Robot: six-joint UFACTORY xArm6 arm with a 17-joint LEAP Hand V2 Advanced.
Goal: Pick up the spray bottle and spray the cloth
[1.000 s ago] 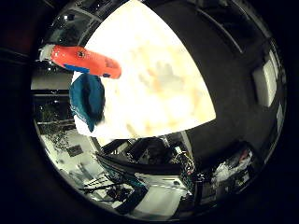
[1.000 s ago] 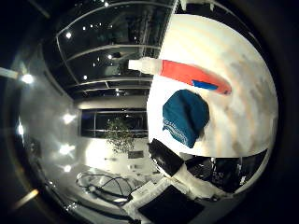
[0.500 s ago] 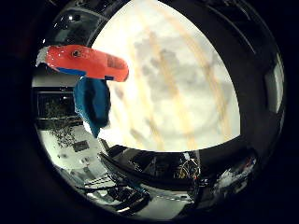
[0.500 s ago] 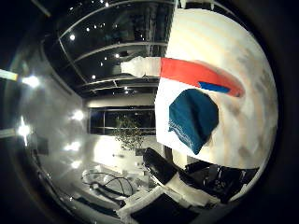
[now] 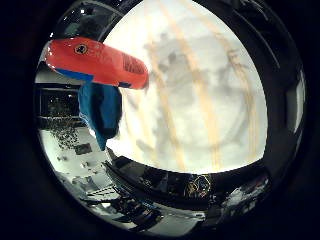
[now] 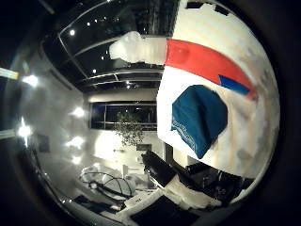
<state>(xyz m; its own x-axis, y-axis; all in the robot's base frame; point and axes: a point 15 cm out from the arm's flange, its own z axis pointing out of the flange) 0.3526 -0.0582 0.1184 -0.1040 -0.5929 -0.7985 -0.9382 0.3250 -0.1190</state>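
The hand itself does not show in either palm view, so whether it is released, clenched or grasping cannot be told. Nothing fills the views as a held object would; the judgement is that the bottle is not yet picked up and the palm faces sideways toward the bottle.

Nearest object: the spray bottle (image 5: 97, 62). It stands upright on the pale table top, close to the table edge. Seen in the thumb-side view, its long axis runs from about 10 o'clock to 4 o'clock. The white spray head (image 6: 134, 47) sits at the 10 o'clock end and shows against the background beyond the table edge; the red body stands below it on the table.

Just beside the bottle lies the blue cloth (image 6: 200, 117), on the same table edge. Whether the two touch cannot be told.

Risks from here — judged, not observed:
- The bottle stands upright near the edge. A push from the fingers during the approach could tip it over or slide it off the table.
- The cloth lies close by — fingers closing wide could catch it and drag it along.
- A grasp far from the spray head would leave the trigger out of reach.
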